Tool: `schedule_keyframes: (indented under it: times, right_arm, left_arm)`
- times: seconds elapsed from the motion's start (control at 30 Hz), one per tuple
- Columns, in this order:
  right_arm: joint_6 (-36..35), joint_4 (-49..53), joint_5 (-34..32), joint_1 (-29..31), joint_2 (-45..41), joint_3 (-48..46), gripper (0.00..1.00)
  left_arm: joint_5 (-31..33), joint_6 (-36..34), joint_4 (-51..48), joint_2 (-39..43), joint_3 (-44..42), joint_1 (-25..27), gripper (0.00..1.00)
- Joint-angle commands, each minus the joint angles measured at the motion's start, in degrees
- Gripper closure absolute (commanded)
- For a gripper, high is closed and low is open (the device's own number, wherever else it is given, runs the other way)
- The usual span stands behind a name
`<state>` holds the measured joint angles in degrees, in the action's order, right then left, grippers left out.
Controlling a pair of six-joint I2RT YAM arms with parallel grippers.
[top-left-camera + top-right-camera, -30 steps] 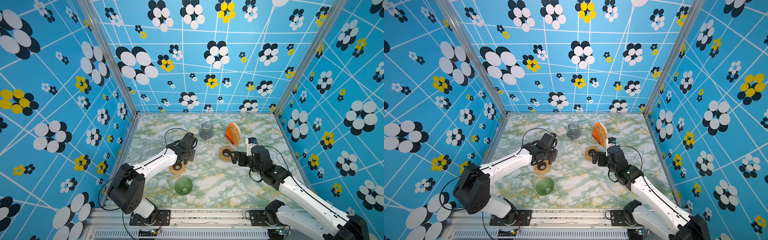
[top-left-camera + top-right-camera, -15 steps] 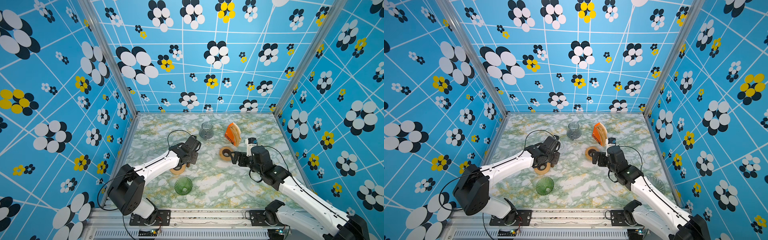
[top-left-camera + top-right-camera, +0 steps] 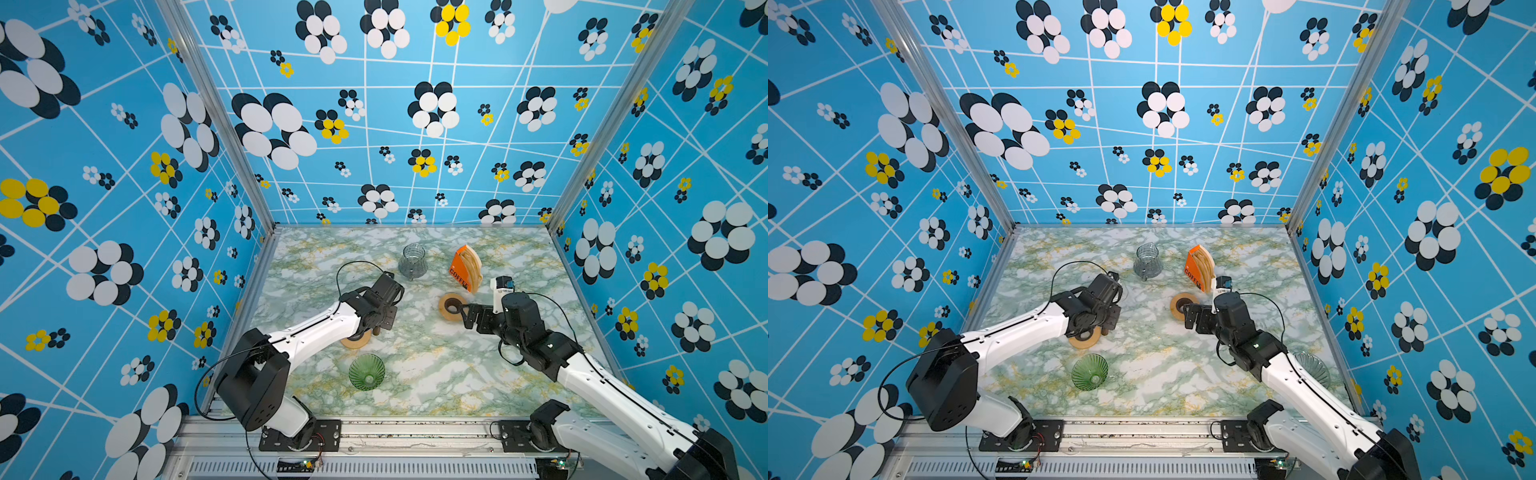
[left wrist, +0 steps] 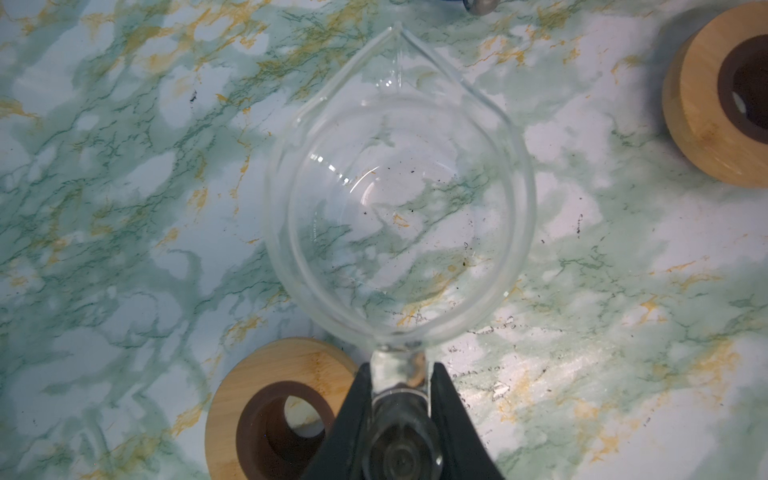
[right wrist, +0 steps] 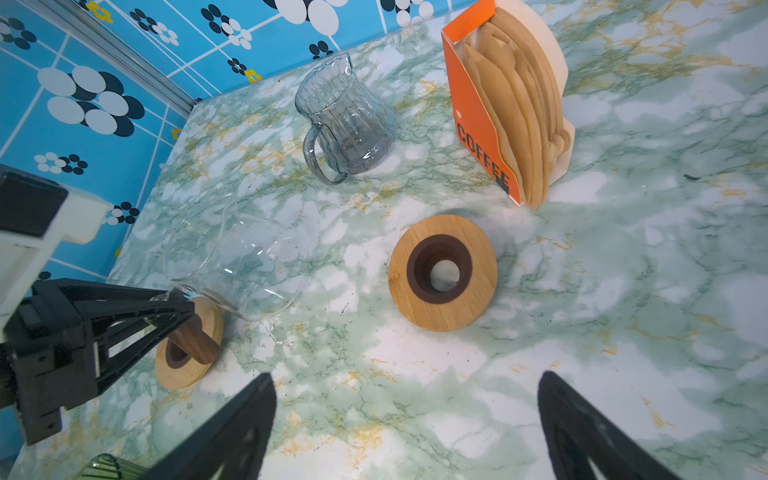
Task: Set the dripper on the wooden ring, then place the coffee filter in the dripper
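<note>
Since a second ago the left arm [image 3: 316, 332] has swung a little toward the middle of the marble table [image 3: 436, 374], taking its load along; the right arm [image 3: 590, 376] has not shifted. The left gripper [image 4: 400, 384] is clamped on the handle of a clear glass carafe [image 4: 399, 208], whose open mouth faces the wrist camera. Whether the carafe's base touches the table I cannot tell. The right gripper [image 5: 405, 376] hovers over bare marble with its jaws spread wide apart. A grey glass jug [image 3: 412, 260] stands upright near the back edge. Near it, toward the right, an orange box [image 3: 457, 272] stands open, and the coffee filters [image 3: 472, 262] sit inside it as a tan stack. The green dripper [image 3: 365, 372] stands near the front, well apart from the box. One wooden ring [image 3: 451, 306] lies flat just ahead of the right gripper, and a second wooden ring [image 3: 353, 343] lies partly under the left gripper.
</note>
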<state>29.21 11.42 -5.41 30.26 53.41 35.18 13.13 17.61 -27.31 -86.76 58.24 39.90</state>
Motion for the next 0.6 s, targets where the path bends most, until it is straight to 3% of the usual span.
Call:
schedule_keyframes:
  times: [0.0, 0.57]
  right_arm:
    - [0.46, -0.17, 0.31, 0.41, -0.8, -0.53, 0.01]
    - [-0.11, 0.19, 0.31, 0.43, -0.6, 0.03, 0.01]
  left_arm:
    - [1.6, 1.15, -0.74, 1.58, -0.26, 0.42, 0.76]
    - [1.02, 1.56, -0.66, 2.06, -0.63, 0.42, 0.69]
